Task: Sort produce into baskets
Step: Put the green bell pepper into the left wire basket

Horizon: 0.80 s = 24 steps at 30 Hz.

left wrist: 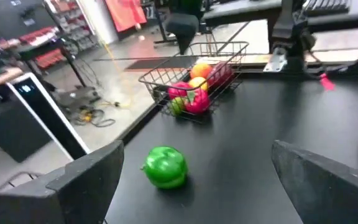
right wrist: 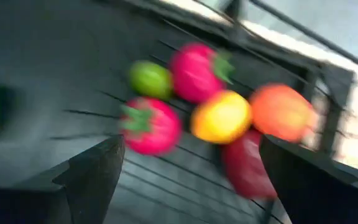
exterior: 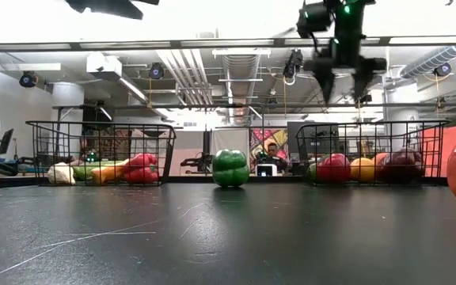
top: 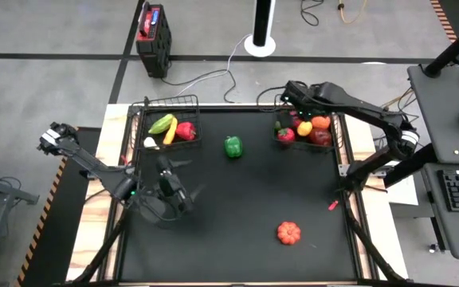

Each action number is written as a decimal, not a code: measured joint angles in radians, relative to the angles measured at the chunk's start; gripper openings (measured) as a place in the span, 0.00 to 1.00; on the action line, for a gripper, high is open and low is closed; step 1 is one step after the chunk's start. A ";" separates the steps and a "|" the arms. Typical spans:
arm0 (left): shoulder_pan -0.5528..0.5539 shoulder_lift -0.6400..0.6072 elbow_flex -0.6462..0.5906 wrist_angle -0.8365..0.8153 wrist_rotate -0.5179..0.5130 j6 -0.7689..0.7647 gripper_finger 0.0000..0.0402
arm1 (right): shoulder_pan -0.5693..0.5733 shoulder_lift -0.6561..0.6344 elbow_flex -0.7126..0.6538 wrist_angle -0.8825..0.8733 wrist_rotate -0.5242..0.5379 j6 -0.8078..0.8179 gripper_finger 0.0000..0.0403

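**Produce split between two baskets, two pieces loose on bench**

Left basket [top: 166, 119] at 11 o'clock on black bench [top: 237, 207]: holds green piece [top: 160, 123], yellow piece [top: 170, 131], red piece [top: 186, 131], white piece [top: 151, 143] at its near corner. Right basket [top: 305, 127] at 1 o'clock: red, yellow, orange, green and dark red fruit [right wrist: 219, 118] piled inside. Green pepper [top: 233, 146] loose between baskets, toward 12 o'clock. Orange-red pumpkin [top: 288, 233] loose at 5 o'clock, well apart from everything.

Right pincer [top: 287, 100] above right basket, fingers [right wrist: 92, 174] spread wide, holding nothing. Left pincer [top: 178, 191] low at 9 o'clock over bench, fingers [left wrist: 86, 180] wide apart, empty, pointed toward green pepper and right basket.
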 joint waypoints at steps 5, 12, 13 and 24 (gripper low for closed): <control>-0.033 -0.084 0.000 -0.096 0.000 -0.101 0.97 | 0.111 0.004 0.060 0.127 -0.009 0.000 0.90; -0.045 -0.183 -0.011 -0.175 -0.001 -0.144 0.97 | 0.228 0.088 0.144 0.191 -0.010 0.000 0.90; -0.045 -0.192 -0.016 -0.185 -0.001 -0.145 0.97 | 0.240 0.111 0.160 0.191 -0.011 0.000 0.90; -0.044 -0.240 -0.051 -0.231 -0.003 -0.144 0.97 | 0.301 0.393 0.395 0.180 -0.098 0.002 0.90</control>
